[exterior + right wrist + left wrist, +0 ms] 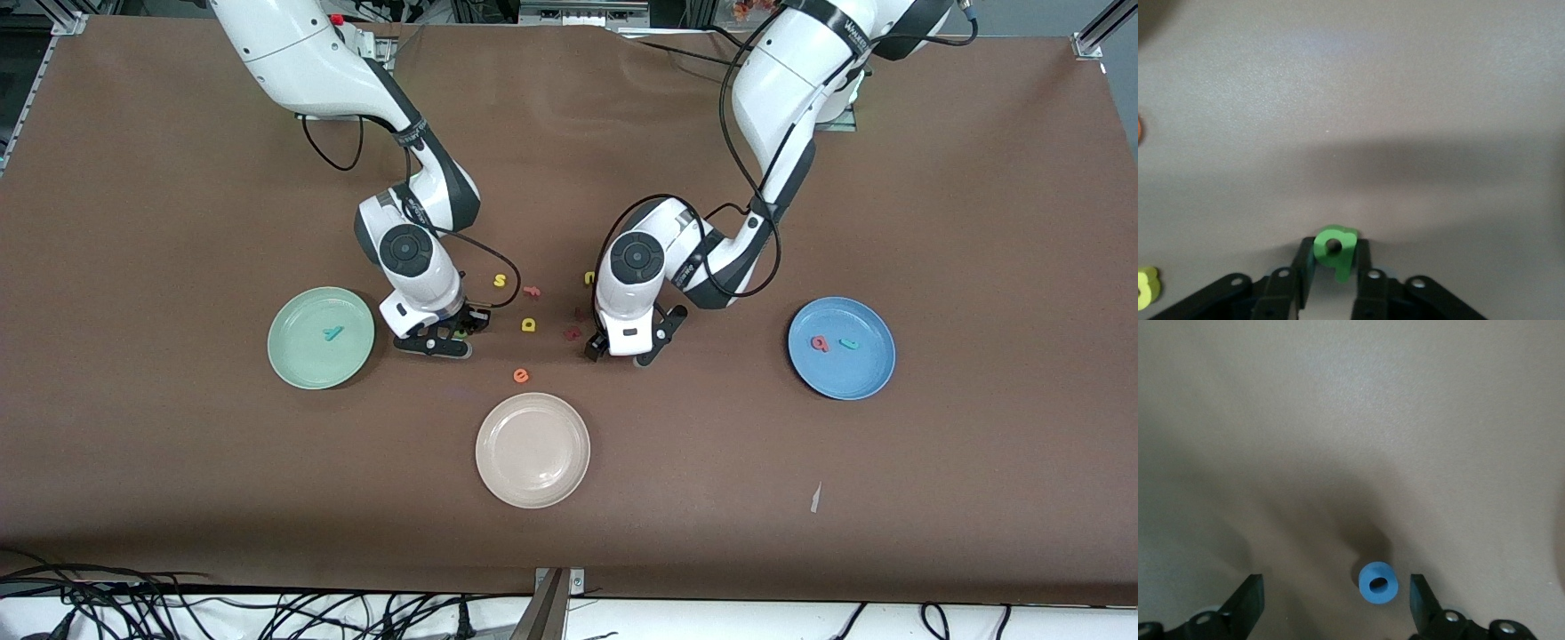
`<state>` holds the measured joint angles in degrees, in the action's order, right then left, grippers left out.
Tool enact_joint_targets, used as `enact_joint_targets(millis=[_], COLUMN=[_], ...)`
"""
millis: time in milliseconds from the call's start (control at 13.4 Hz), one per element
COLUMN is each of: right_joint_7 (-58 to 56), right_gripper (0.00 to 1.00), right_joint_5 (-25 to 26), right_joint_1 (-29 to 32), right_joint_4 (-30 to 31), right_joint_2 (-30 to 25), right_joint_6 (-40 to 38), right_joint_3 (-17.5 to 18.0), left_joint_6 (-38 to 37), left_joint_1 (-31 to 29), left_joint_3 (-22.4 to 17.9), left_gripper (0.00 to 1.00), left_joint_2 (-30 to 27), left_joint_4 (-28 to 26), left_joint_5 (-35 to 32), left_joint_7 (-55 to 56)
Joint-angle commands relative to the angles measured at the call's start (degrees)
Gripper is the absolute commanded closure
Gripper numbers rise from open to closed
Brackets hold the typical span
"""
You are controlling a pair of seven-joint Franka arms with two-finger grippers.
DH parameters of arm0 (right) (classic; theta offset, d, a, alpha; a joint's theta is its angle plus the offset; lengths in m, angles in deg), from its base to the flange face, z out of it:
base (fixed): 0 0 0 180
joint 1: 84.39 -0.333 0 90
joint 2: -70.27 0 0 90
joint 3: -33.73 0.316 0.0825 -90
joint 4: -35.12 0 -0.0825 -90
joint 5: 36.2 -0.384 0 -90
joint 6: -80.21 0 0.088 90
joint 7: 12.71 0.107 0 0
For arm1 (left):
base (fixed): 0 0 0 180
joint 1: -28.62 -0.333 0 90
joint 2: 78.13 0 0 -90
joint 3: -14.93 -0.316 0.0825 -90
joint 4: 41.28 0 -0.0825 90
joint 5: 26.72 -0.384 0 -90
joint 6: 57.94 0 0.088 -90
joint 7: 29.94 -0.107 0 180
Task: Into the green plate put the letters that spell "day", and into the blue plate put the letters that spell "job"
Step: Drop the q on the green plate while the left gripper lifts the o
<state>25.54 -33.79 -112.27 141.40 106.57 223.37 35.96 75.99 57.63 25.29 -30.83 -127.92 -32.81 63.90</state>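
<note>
Your right tool [1333, 283] is down at the counter [178, 498] just beside the green plate [302, 369], fingers clamped on the green d [1335, 252]. The teal y [332, 334] already lies in that plate, while the yellow a [529, 324] sits on the counter between the two arms. Your left tool [1337, 603] stands low over the blue o [1378, 582] with its fingers spread wide, one on each side and not touching it. The blue plate [867, 378] (toward the left arm's end) holds the coral b [819, 343] and teal j [850, 343].
</note>
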Motion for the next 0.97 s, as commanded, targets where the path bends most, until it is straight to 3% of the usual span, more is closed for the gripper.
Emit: enact_joint_targets(millis=[0,149,372,521,894], right_joint_7=[0.43,-2.28,-10.36,-17.03,-30.94], right_gripper=[0.76,0.76,0.76,0.76,0.76], right_joint_5=[1.63,1.99,1.64,1.29,0.67], right_joint_1=[-0.16,-0.07,0.02,0.02,0.37], right_joint_4=[-0.99,-0.91,-1.7,-1.44,4.26], right_joint_2=[0.44,-1.75,-5.97,-8.17,-12.3], right_joint_6=[-0.16,-2.43,-12.09,-15.88,-15.91], right_joint_3=[-0.47,-2.31,-5.65,-8.54,-15.67], left_joint_6=[-0.25,-0.25,-0.25,-0.25,-0.34], left_joint_1=[1.04,2.27,2.28,2.28,2.19], left_joint_3=[-0.69,-0.86,-0.86,-0.86,-0.86], left_gripper=[0.09,0.11,0.15,0.23,0.7], left_joint_2=[1.3,3.49,4.12,4.2,4.2], left_joint_4=[2.53,5.51,5.96,5.96,5.96], left_joint_5=[-1.55,-1.82,-1.82,-1.82,-1.82], left_joint_7=[2.13,3.97,4.07,4.07,3.98])
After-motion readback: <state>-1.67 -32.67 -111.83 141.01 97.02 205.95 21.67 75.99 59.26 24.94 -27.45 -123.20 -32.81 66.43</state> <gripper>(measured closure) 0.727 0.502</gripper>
